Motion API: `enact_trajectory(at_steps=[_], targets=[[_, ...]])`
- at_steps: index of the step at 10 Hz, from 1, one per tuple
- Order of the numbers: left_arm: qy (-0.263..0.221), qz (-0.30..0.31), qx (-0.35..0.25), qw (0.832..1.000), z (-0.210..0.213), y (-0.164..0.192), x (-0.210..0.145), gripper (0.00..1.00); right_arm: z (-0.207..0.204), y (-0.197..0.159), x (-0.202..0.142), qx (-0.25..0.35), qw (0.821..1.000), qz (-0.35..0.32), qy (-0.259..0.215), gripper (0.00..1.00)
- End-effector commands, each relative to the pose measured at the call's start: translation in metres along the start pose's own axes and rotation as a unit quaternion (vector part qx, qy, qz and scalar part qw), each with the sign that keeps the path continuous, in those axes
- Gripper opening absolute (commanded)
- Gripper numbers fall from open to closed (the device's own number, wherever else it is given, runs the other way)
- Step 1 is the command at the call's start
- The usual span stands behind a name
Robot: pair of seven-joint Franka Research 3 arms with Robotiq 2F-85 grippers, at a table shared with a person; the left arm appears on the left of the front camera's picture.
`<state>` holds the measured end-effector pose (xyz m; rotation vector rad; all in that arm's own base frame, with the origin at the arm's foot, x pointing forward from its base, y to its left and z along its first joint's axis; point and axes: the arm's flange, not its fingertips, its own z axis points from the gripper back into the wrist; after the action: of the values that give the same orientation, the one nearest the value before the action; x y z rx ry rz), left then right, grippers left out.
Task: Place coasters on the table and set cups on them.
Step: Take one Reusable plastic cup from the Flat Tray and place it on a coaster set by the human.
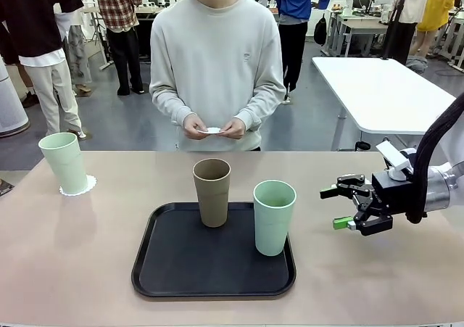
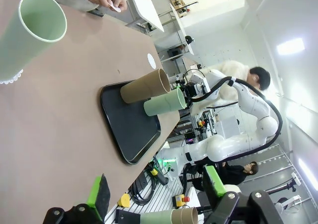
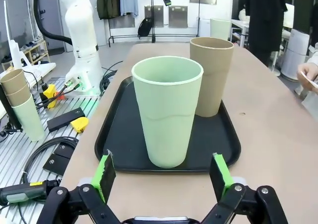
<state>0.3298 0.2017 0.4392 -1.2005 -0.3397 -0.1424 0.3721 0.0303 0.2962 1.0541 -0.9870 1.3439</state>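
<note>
One mint green cup (image 1: pixel 64 164) (image 2: pixel 32 33) stands on a scalloped white coaster (image 1: pixel 77 188) (image 2: pixel 10 78) at the far left of the beige table (image 1: pixel 377 269). On the black tray (image 1: pixel 174 262) (image 3: pixel 114 134) stand a brown cup (image 1: pixel 212 191) (image 3: pixel 211 75) and another mint cup (image 1: pixel 274 217) (image 3: pixel 166 112). Across the table, the person holds a coaster (image 1: pixel 212 130) (image 2: pixel 115 8) in both hands. To the right of the tray my right gripper (image 1: pixel 333 208) (image 3: pixel 162 177) hovers open, its fingers pointing at the tray's mint cup. Away from the cups, my left gripper (image 2: pixel 155 186) is open and holds nothing.
A white rectangular table (image 1: pixel 384 95) stands behind at the right. Spare stacked cups (image 3: pixel 20 105) and cables sit on a metal bench beside the table's edge. Bare tabletop lies left and right of the tray. Other people stand in the background.
</note>
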Motion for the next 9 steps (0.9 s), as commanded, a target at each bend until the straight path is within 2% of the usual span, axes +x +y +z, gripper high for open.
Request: enact_trajectory(at_steps=[1, 2, 3, 4, 9], targets=[[-0.005, 0.0, -0.003, 1.0, 0.001, -0.002, 0.001, 1.0, 0.0, 0.001, 0.001, 0.001, 1.0, 0.0, -0.006, 1.0], [-0.005, 0.0, -0.003, 1.0, 0.001, -0.002, 0.001, 1.0, 0.0, 0.0, 0.0, 0.0, 1.0, 0.0, 0.0, 1.0], [-0.005, 0.0, -0.003, 1.0, 0.001, -0.002, 0.001, 1.0, -0.001, 0.0, -0.003, 0.059, 0.998, 0.034, -0.002, 1.0], [-0.005, 0.0, -0.003, 1.0, 0.001, -0.002, 0.001, 1.0, -0.001, 0.0, -0.004, 0.084, 0.996, 0.038, -0.005, 1.0], [-0.005, 0.0, -0.003, 1.0, 0.001, -0.002, 0.001, 1.0, -0.013, -0.005, -0.022, 0.075, 0.996, 0.036, -0.031, 1.0]])
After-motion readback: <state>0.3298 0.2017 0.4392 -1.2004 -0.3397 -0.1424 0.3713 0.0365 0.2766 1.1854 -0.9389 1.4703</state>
